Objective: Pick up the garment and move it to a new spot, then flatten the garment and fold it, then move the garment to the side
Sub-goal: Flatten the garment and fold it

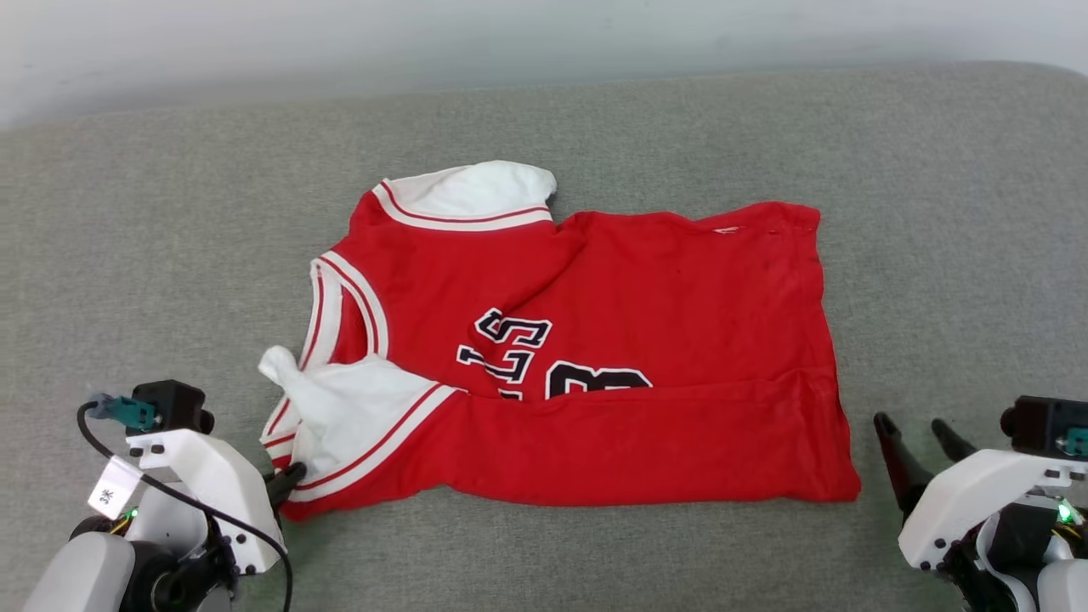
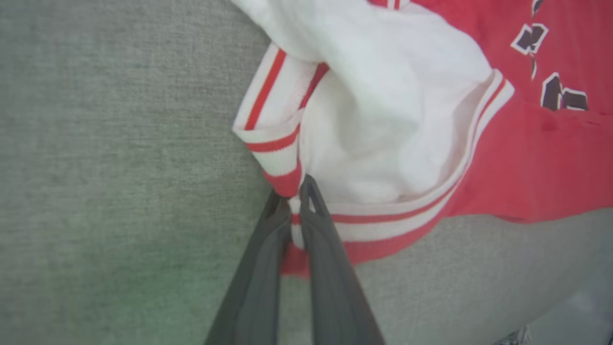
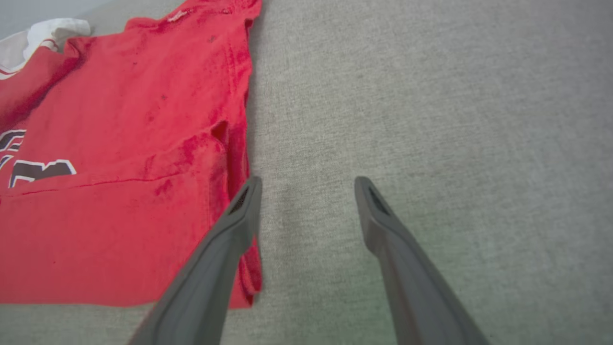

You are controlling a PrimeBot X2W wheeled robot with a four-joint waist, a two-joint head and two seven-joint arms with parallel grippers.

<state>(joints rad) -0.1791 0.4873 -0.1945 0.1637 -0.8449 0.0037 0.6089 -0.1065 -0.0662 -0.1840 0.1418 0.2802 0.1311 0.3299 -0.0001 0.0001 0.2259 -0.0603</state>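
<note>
On grey cloth [image 1: 170,255] below wall [image 1: 340,42], left hand [image 2: 293,190] tight on garment [image 1: 637,297], right hand [image 3: 306,184] wide

Light: bright, even, diffuse; no glare.
Shadows: faint, thin along the shirt [image 1: 646,280] folds and near hem.
Head view: sharp throughout.
Left wrist: soft; fingers [image 2: 335,287] blurred, white sleeve [image 2: 383,110] washed out, green tint lower left.
Right wrist: centre crisp, fingers [image 3: 201,287] soft, green tint lower right.

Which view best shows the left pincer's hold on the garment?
The left wrist view: close up, the left pincer clamps the garment by its striped sleeve trim. The head view shows it small, at the garment's corner. The right wrist view shows the hem end.
</note>
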